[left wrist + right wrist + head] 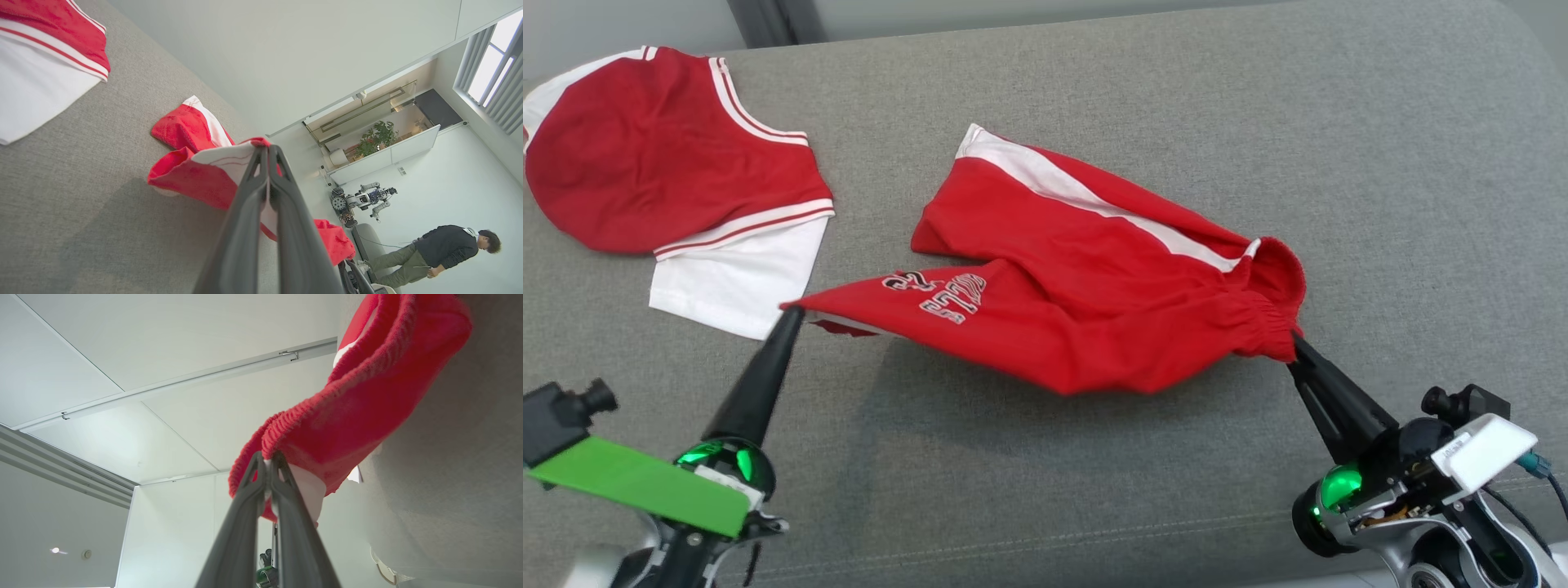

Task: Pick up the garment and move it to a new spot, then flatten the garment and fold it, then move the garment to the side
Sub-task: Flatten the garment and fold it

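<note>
The garment [1086, 286] is a pair of red shorts with a white side stripe and white lettering, stretched between both grippers above the grey cushion [1176, 98]. My left gripper [791, 314] is shut on the hem corner at the garment's left end; the left wrist view has that gripper [267, 149] pinching the garment [196, 175] at a red-and-white edge. My right gripper [1294, 339] is shut on the elastic waistband at the right end. In the right wrist view this gripper [267, 457] clamps the garment [367, 396] at its ribbed waistband. Its middle sags toward the cushion.
A red and white jersey [678, 171] lies on the cushion at the far left. The left wrist view has a person [437, 253] standing on the floor beyond the cushion and another robot [363, 200] standing further back.
</note>
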Robot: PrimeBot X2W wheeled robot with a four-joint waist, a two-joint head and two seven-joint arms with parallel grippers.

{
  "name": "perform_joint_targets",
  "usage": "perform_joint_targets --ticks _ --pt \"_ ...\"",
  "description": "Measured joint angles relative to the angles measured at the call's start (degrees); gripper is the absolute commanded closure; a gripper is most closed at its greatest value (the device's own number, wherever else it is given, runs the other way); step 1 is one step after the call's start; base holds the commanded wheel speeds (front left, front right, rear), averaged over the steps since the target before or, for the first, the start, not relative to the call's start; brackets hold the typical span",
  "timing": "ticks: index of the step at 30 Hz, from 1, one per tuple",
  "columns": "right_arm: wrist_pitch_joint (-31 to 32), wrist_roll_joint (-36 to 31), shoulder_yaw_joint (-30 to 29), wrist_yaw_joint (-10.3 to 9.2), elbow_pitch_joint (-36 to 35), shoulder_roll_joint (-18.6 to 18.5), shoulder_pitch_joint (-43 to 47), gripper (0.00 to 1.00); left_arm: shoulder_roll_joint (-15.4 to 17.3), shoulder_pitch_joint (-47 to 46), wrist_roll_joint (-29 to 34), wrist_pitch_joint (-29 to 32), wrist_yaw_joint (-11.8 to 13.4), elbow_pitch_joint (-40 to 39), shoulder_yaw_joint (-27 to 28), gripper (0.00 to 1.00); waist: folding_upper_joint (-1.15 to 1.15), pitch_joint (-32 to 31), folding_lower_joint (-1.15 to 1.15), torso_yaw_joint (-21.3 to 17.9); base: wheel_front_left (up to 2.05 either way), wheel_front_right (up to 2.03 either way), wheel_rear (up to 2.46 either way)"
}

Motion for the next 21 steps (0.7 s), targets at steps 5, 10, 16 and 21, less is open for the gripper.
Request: perform_joint_targets --ticks 5,10,16,21 --pt "0.00 9.98 -3.65 -0.22 -2.60 2.38 3.36 1.00 3.91 -0.65 -0.02 0.02 1.99 -1.46 4.31 1.00 0.00 -0.70 0.00 -0.11 0.00 0.00 0.00" --pt "2.90 12.33 1.67 -4.60 -2.81 1.18 10.30 1.00 4.38 -0.23 -1.01 2.11 3.80 -2.19 2.54 1.00 0.00 -0.67 0.00 0.00 0.00 0.00 0.00" --pt "3.63 14.26 3.00 -7.33 -3.15 0.94 12.85 1.00 4.65 3.57 -3.04 4.19 5.30 -2.02 0.62 1.00 0.00 0.60 0.00 -0.95 0.00 0.00 0.00" --pt "3.60 16.96 0.97 -7.78 -4.90 1.38 12.72 1.00 5.78 3.41 -3.03 5.06 5.46 -1.79 0.60 1.00 0.00 1.72 0.00 -1.17 0.00 0.00 0.00"
